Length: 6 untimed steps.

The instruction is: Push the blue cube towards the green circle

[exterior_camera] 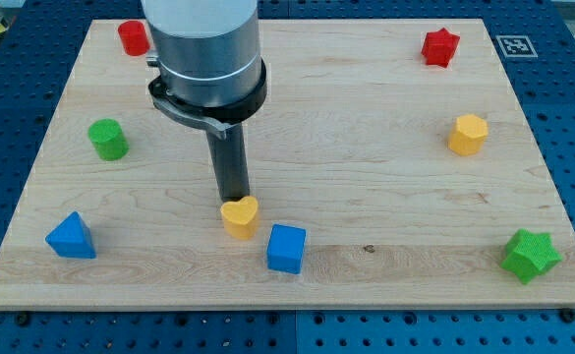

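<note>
The blue cube (287, 248) lies near the view's bottom, a little right of centre-left. The green circle (108, 139), a short green cylinder, stands at the view's left, well up and left of the cube. My tip (234, 198) comes down just behind the yellow heart block (240, 216), touching or nearly touching its top edge. The tip is up and left of the blue cube, with the yellow heart between them. The heart sits close to the cube's left side, a small gap apart.
A blue triangle (71, 236) lies at the bottom left. A red cylinder (133, 37) is at the top left, a red star (440, 47) at the top right, a yellow hexagon (468, 134) at the right, a green star (531, 256) at the bottom right.
</note>
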Available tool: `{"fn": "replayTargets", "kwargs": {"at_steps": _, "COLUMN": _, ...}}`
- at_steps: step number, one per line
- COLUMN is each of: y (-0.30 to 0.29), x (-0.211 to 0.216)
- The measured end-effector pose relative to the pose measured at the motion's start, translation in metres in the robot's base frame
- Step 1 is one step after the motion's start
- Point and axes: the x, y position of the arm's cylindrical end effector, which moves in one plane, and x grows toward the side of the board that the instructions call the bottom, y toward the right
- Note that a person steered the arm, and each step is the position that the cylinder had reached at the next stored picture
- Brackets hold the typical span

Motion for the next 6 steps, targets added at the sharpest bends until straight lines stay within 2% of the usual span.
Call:
{"fn": "replayTargets", "kwargs": {"at_steps": 1, "y": -0.011, "x": 0.000}}
{"fn": "replayTargets", "kwargs": {"at_steps": 4, "y": -0.023, "x": 0.076}}
{"fn": "replayTargets", "kwargs": {"at_steps": 6, "y": 0.010, "x": 0.095}}
